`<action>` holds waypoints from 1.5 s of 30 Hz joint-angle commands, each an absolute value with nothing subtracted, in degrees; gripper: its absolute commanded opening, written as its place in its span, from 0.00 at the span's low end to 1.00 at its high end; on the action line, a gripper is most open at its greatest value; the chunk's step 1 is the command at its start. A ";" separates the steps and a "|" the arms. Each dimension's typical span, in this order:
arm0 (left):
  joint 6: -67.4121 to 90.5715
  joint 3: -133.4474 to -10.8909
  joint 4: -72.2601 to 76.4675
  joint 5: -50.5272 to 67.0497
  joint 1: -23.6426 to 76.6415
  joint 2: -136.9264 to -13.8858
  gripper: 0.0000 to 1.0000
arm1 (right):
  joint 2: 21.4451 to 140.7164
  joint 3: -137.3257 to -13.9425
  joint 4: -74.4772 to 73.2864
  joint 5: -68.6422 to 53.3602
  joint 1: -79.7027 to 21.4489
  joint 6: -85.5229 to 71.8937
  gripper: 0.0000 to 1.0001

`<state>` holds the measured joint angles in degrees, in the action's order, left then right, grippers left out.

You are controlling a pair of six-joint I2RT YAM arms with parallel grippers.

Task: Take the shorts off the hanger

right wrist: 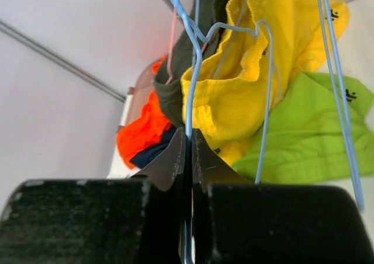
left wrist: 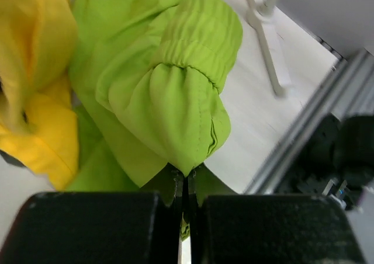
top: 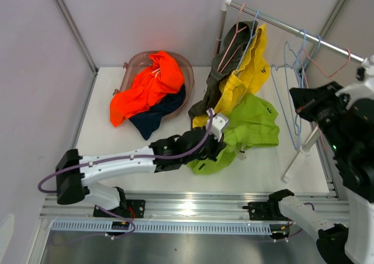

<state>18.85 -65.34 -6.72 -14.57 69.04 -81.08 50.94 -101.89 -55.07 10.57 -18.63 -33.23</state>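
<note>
Pinches the lime green shorts (top: 254, 124) tight in the left gripper (left wrist: 184, 179), up above the table (top: 99, 136). Squeezes the blue hanger (right wrist: 189, 109) wire in the right gripper (right wrist: 188, 141), fingers pressed together on it. Up on the rail (top: 286, 23): yellow shorts (top: 251, 59), dark olive shorts (top: 225, 65). In the clear tub (top: 135, 58): orange shorts (top: 149, 86) over navy shorts (top: 155, 118).

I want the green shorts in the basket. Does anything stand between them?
Yes. The yellow shorts and olive shorts hang from the rack between the green shorts in the left gripper and the basket.
</note>
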 commanded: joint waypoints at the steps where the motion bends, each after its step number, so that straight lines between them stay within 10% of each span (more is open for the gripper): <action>1: 22.93 -60.22 -6.94 -16.78 71.71 -71.47 0.00 | 57.47 -99.32 -46.16 14.05 -18.63 -29.63 0.00; 12: 27.60 -42.89 -9.49 -18.36 74.27 -51.25 0.00 | 69.61 -104.59 -37.71 14.86 -13.02 -26.45 0.00; 29: 24.96 -43.33 -5.54 -17.49 74.27 -56.16 0.00 | 72.60 -112.59 -48.06 -10.89 -10.81 -28.39 0.00; 45: 25.75 -42.28 -5.71 -18.02 74.27 -55.37 0.00 | 63.90 -88.95 -42.63 -10.37 -9.84 -30.50 0.00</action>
<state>25.45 -42.09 -8.23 -17.69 73.93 -56.84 65.76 -90.89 -42.96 -8.27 -10.00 -28.80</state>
